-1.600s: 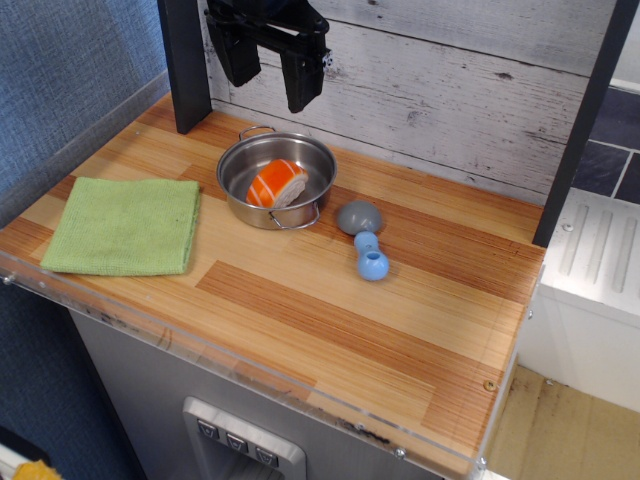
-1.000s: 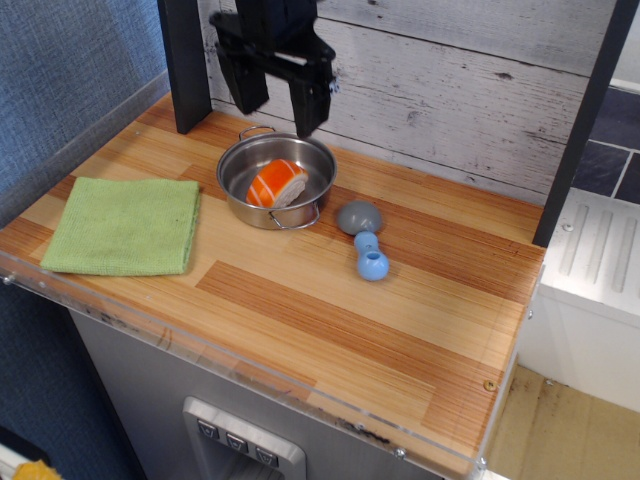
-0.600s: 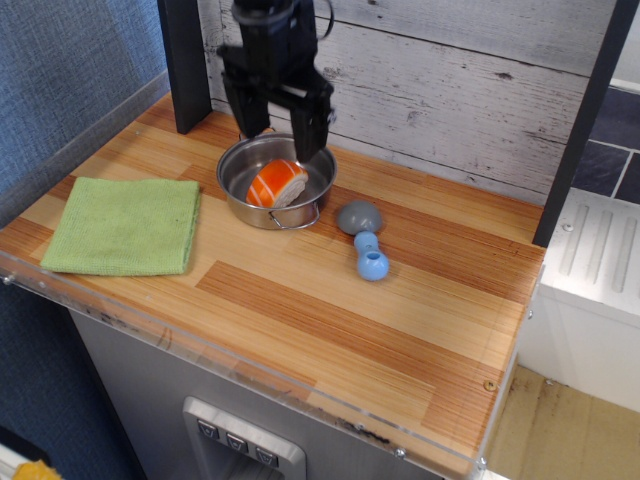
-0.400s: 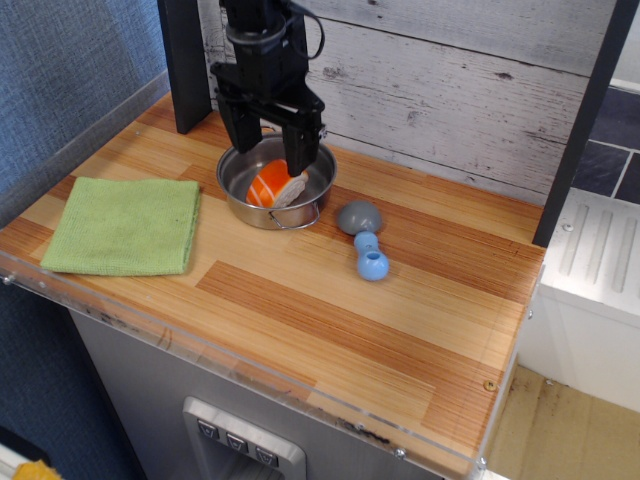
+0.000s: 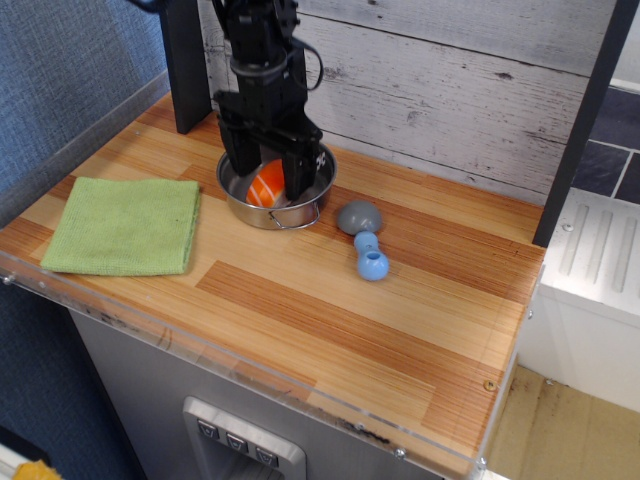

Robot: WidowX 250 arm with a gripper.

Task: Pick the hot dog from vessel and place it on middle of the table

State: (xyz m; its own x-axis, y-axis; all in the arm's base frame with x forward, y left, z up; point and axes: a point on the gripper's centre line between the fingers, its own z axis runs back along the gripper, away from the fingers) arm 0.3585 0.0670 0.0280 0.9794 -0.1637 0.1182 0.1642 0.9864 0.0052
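Observation.image looks down from the front on the table (image 5: 330,330), wood-grain stripes in light and reddish brown, clear plastic strip along the near edge. Behind it we see a whitewashed plank wall (image 5: 450,80) and a dark post (image 5: 185,60) at the back left. Next in size, the green cloth (image 5: 125,224) lies flat on the left side of the table, close to the steel pot but not touching it. We mark the black robot arm coming down from the top of frame, and its gripper (image 5: 270,182) is down inside the vessel (image 5: 312,205), the steel pot at the back centre-left of the table. Fingers (image 5: 299,180) are spread apart, one on each side of the hot dog (image 5: 268,184), jaws wide enough to straddle it; we cannot tell if they touch it. The hot dog sits in the vessel, orange top showing between the fingers, the rest hidden by the gripper. One wire loop handle of the vessel faces front. Smallest, the blue-grey dumbbell toy (image 5: 362,238) lies on the table just to the right of the vessel, grey end nearer the pot, lighter blue end toward the front; it is close to the pot but not touching.
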